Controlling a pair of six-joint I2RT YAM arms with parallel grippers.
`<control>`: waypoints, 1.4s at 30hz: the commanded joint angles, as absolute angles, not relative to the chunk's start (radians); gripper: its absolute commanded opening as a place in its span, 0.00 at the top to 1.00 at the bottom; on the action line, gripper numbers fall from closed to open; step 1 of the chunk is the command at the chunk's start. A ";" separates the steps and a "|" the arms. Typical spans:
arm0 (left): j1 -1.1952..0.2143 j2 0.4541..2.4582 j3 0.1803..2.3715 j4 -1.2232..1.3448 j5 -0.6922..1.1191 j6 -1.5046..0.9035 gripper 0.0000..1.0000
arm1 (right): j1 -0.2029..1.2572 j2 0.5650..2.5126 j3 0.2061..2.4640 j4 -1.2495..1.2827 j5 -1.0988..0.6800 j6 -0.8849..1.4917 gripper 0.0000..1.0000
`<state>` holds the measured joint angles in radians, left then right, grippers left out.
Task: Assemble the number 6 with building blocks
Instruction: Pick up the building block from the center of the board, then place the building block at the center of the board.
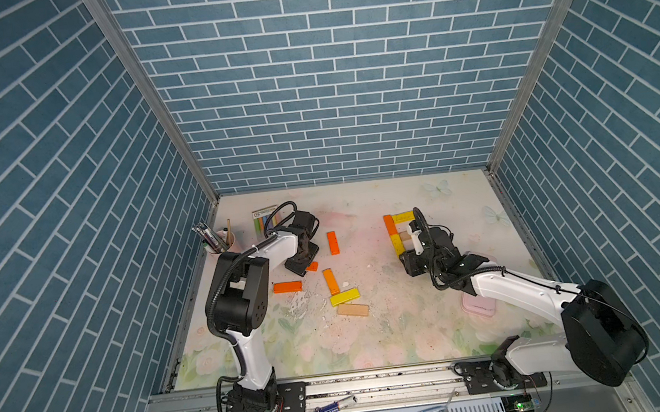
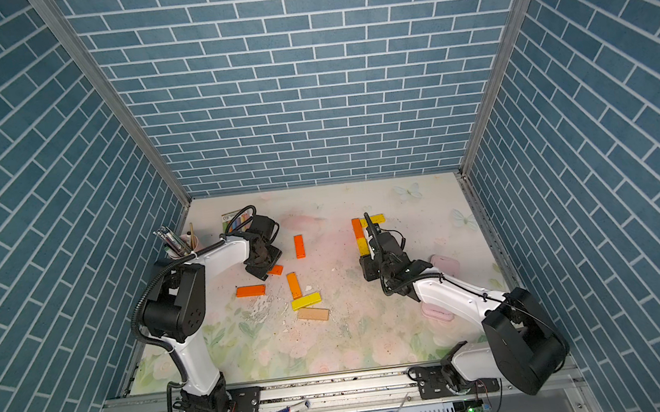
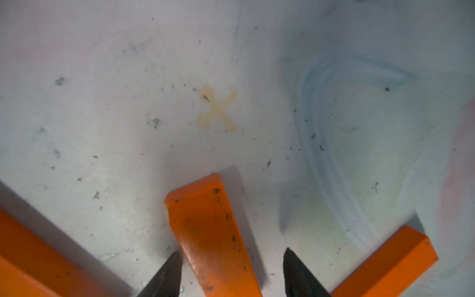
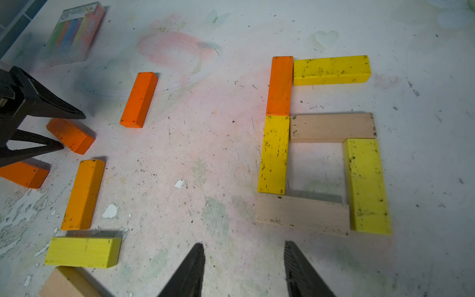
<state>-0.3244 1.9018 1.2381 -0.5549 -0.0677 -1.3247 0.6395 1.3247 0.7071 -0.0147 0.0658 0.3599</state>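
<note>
The number 6 [image 4: 331,127] lies on the table as six building blocks end to end: an orange and a yellow bar on one side, a yellow top bar, tan middle and bottom bars, and a yellow side bar. In a top view it [image 1: 397,245] is partly hidden by my right arm. My right gripper [image 4: 244,244] hangs open and empty just short of the tan bottom bar. My left gripper [image 3: 232,254] is open astride a loose orange block [image 3: 210,226], with a gap on one side. Other loose blocks [image 1: 344,296] lie mid-table.
A chalk pack [image 1: 265,218] and a pen cup [image 1: 219,241] stand at the back left. A pink tray [image 1: 479,306] lies under my right arm. Two more orange blocks [image 3: 385,264] flank the left gripper. Tiled walls close three sides.
</note>
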 commanded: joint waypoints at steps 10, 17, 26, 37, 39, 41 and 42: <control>-0.331 1.941 1.283 -0.674 -0.109 -1.173 0.68 | 0.637 1.317 0.696 -0.017 0.106 0.332 0.49; -0.337 1.933 1.365 -0.791 -0.134 -0.895 0.75 | 0.630 1.321 0.695 -0.018 0.124 0.333 0.49; -0.363 1.847 1.460 -0.774 -0.086 -0.370 0.74 | 0.626 1.309 0.673 0.004 0.157 0.342 0.51; -0.432 1.949 1.743 -0.744 0.198 0.212 0.68 | 0.626 1.132 0.673 -0.083 0.220 0.483 0.55; -0.442 2.000 1.811 -0.765 0.187 0.283 0.72 | 0.626 1.094 0.670 -0.107 0.232 0.510 0.54; -0.447 2.043 1.864 -0.776 0.204 0.342 0.72 | 0.626 1.065 0.672 -0.133 0.247 0.524 0.55; -0.448 2.062 1.881 -0.773 0.214 0.371 0.72 | 0.626 1.053 0.673 -0.149 0.252 0.531 0.55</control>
